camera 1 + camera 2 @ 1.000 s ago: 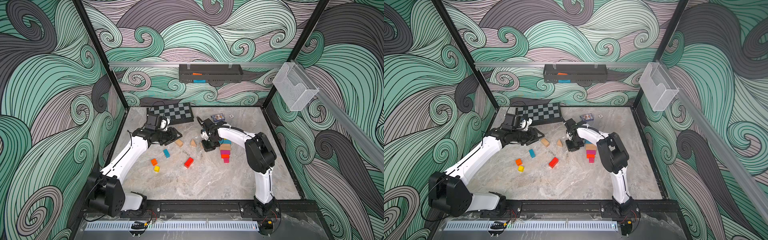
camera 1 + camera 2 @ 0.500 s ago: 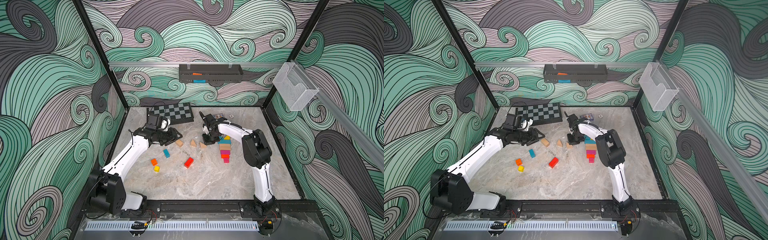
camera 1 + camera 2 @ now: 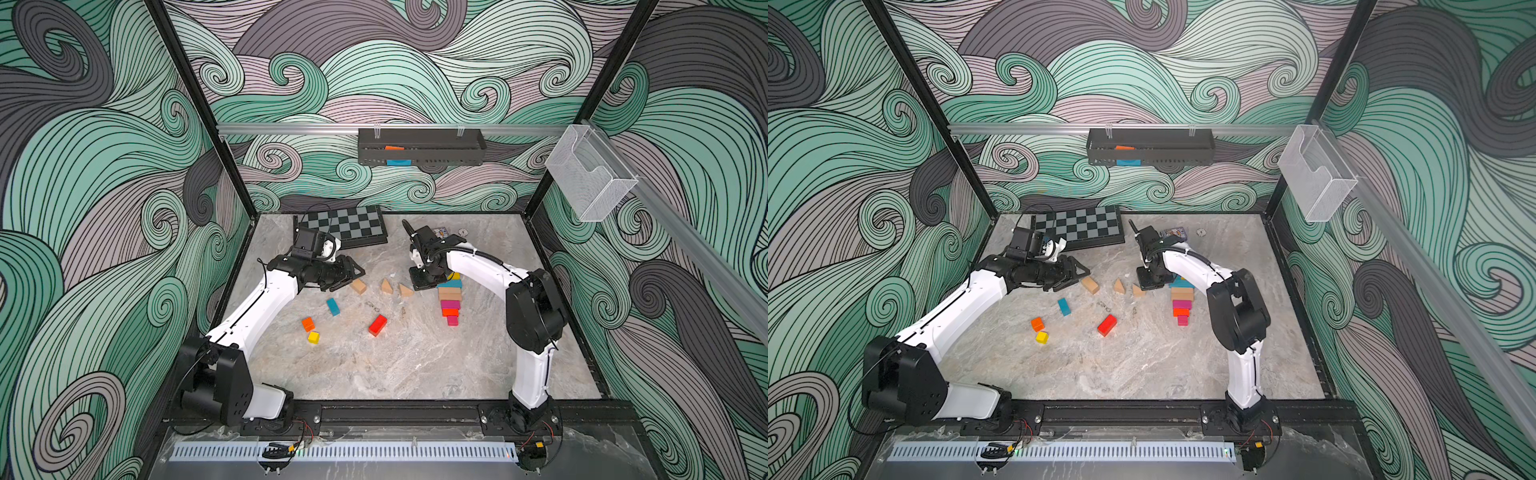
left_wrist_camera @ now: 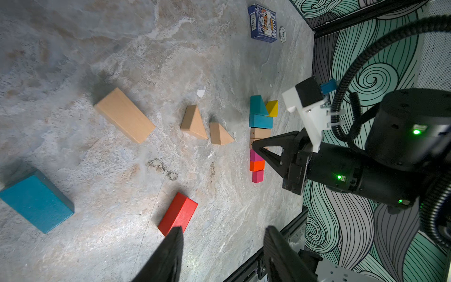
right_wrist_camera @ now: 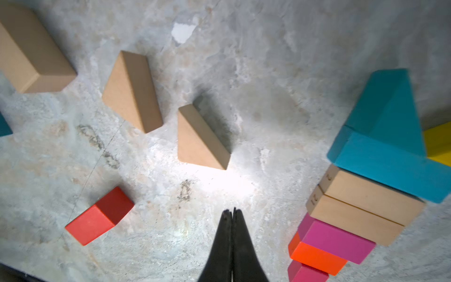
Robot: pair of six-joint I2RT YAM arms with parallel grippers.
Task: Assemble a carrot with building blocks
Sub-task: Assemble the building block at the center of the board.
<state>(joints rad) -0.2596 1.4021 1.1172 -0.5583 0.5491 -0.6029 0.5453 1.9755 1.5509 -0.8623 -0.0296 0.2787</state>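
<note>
1. Eight-block carrot stack [image 3: 449, 296] lies just beside the right gripper [image 5: 231, 212], whose jaws are pressed together and empty.
2. Left gripper [image 4: 223, 230]: part-open, empty, near the tan bar [image 4: 124, 114].
3. Next, judged: part right jaws, grasp a tan wedge [image 5: 200, 139].

I see the block row [image 3: 449, 297] on the right, two wedges [image 3: 386, 286] just left of it, a bar [image 3: 358, 286] further left, and the board [image 3: 345, 224] behind.

yellow wedge [image 5: 438, 144] and pink cube [image 5: 307, 274] cut off by right wrist view's edges
</note>
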